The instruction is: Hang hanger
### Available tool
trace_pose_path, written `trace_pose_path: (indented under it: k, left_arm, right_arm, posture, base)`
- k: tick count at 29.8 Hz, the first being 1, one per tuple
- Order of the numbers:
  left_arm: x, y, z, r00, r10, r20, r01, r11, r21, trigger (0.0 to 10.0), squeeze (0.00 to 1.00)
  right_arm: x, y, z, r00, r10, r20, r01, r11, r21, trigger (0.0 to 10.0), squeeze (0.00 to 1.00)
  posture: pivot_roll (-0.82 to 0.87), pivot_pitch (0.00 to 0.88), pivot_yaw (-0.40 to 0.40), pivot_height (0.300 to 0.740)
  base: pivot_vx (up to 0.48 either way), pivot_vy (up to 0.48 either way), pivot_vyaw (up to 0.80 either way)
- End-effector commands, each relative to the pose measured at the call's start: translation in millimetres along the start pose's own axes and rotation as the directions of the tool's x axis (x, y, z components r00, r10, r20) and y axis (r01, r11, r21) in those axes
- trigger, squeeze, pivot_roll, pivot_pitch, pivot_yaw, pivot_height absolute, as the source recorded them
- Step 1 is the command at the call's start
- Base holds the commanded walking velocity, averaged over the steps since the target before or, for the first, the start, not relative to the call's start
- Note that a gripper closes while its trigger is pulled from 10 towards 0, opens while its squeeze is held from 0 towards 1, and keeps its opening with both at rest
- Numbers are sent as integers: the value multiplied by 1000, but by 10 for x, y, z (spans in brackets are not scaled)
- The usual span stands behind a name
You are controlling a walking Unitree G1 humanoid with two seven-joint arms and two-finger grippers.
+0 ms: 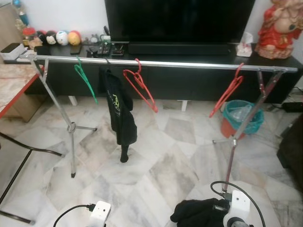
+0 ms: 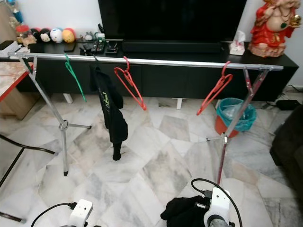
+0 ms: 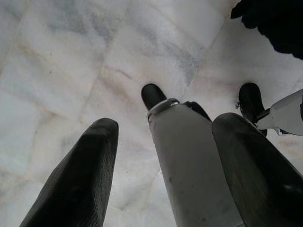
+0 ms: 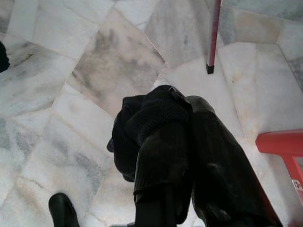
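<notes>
Three hangers hang on the silver rail (image 1: 189, 64) of the drying rack: a green hanger (image 1: 85, 78) near the rail's left end, a red hanger (image 1: 141, 87) toward the middle, and a second red hanger (image 1: 228, 91) close to the right end, all tilted on their hooks. Between the green one and the first red one a black garment (image 1: 118, 111) droops from the rail, its own hanger hidden inside the cloth apart from a thin hook at the top. At the bottom edge of the head views the right gripper (image 4: 187, 161) is cut off at the wrist; the right wrist view shows its two black fingers pressed together on a bundle of black cloth (image 4: 142, 125), and whether a hanger sits inside that bundle cannot be made out. The left gripper (image 3: 165, 156) hangs low over the marble floor (image 1: 161, 161), its fingers apart with nothing between them, the robot's own grey leg and black foot showing beyond the gap. Part of a red object at the edge of the right wrist view is too cropped to identify. Behind the rack's right legs stands a red bin with a teal liner (image 1: 241, 118), partly screened by them
</notes>
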State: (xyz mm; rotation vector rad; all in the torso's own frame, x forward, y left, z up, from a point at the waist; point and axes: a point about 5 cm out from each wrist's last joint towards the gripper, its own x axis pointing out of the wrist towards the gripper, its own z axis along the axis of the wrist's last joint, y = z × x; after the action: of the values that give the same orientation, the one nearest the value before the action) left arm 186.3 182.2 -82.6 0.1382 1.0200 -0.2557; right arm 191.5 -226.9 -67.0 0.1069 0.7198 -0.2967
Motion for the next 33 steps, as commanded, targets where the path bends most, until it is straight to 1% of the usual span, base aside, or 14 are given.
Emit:
trace_pose_path:
  k: [1, 11, 16, 33]
  left_arm:
    - [-12, 33, -39, 1000, 8, -10, -8, 1000, -20, 10000, 0]
    - [-15, 45, -35, 1000, 8, -9, -8, 1000, -23, 10000, 0]
    - [-15, 45, -35, 1000, 8, -10, -8, 1000, -23, 10000, 0]
    - [-14, 45, -28, 1000, 5, -9, -6, 1000, -22, 10000, 0]
  right_arm:
    - [11, 16, 42, 1000, -3, 20, 2, 1000, 14, 10000, 0]
    - [10, 21, 31, 1000, -13, 13, 12, 1000, 27, 10000, 0]
    - [10, 22, 33, 1000, -12, 15, 12, 1000, 28, 10000, 0]
    - [20, 43, 68, 1000, -2, 30, 2, 1000, 17, 10000, 0]
  posture:
    - [-113, 0, 37, 740]
    - [-116, 0, 45, 740]
    - [-117, 0, 46, 740]
    - [-115, 0, 44, 740]
  base:
    - [0, 0, 0]
    - [-293, 0, 0]
    - [-320, 0, -690]
    - [-322, 0, 0]
